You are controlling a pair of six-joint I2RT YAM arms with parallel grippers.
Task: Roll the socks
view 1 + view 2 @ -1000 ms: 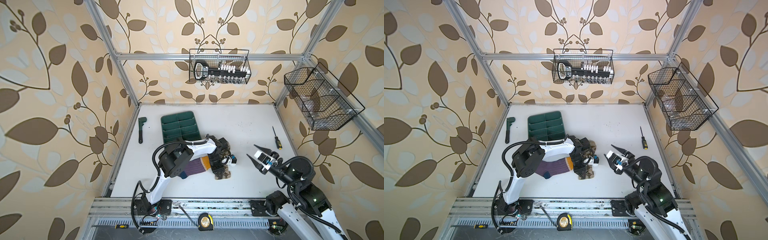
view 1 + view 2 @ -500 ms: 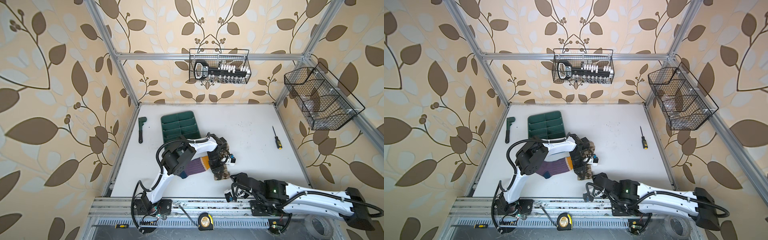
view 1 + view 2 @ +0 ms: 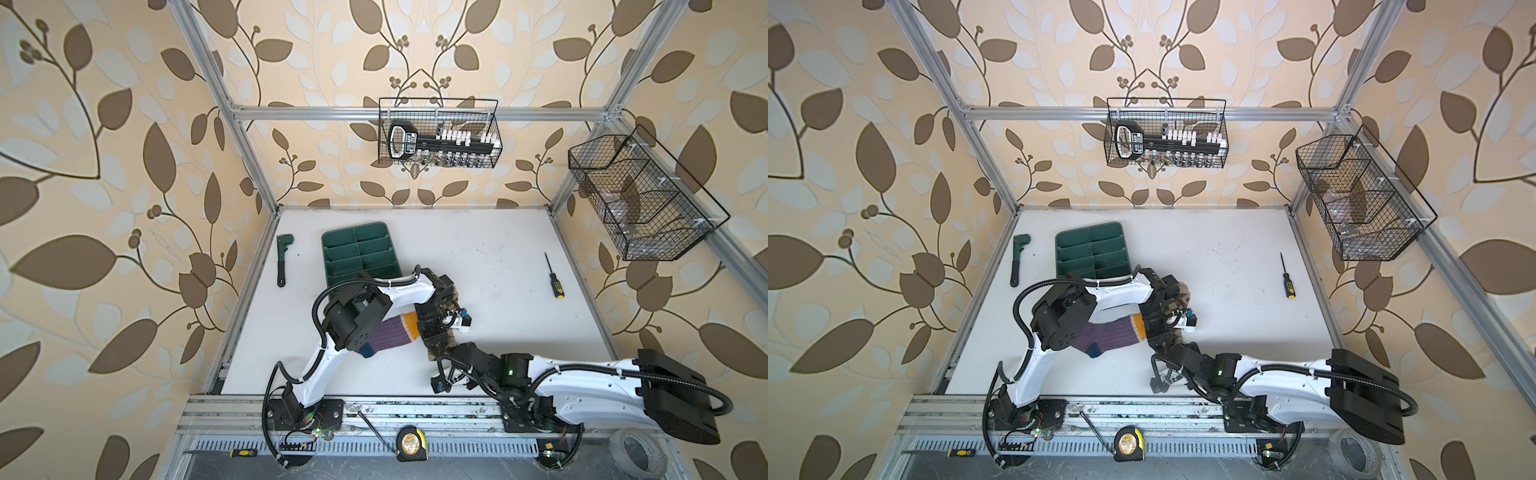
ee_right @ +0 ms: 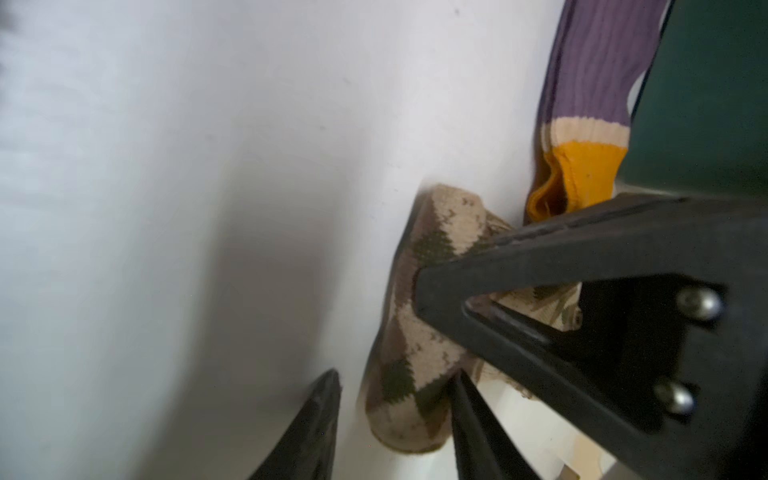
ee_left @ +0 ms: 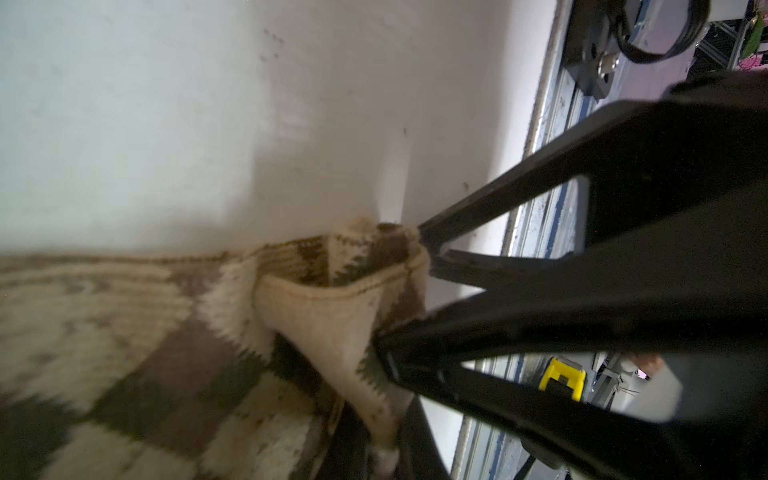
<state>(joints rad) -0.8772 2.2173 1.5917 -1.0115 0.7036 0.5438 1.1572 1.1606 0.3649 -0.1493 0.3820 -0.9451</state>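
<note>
Socks are lying just beside each other near the front middle of the white table point(image 3: 490, 257), below the green tray point(image 3: 357, 253) in both top views. Your left arm is reaching over the purple sock point(image 3: 390, 336), which is lying flat with its mustard cuff pointing toward the argyle sock point(image 4: 419, 357). You cannot tell whether the two are touching.

Your left gripper point(image 5: 403, 291) is pinching a raised fold of the argyle sock's tan edge between its fingertips, while the rest of that sock is resting on the table.

Your right gripper point(image 4: 395, 380) is sitting low at the argyle sock's rounded end, nearest the front rail and close to the left gripper. Its jaws are standing spread around that end: one finger point(image 4: 469, 411) is touching the knit and the other is standing slightly clear of it over bare table.

Well apart on the right, a screwdriver point(image 3: 552, 276) is lying on the table, and a wrench point(image 3: 282, 259) is lying left of the tray.
</note>
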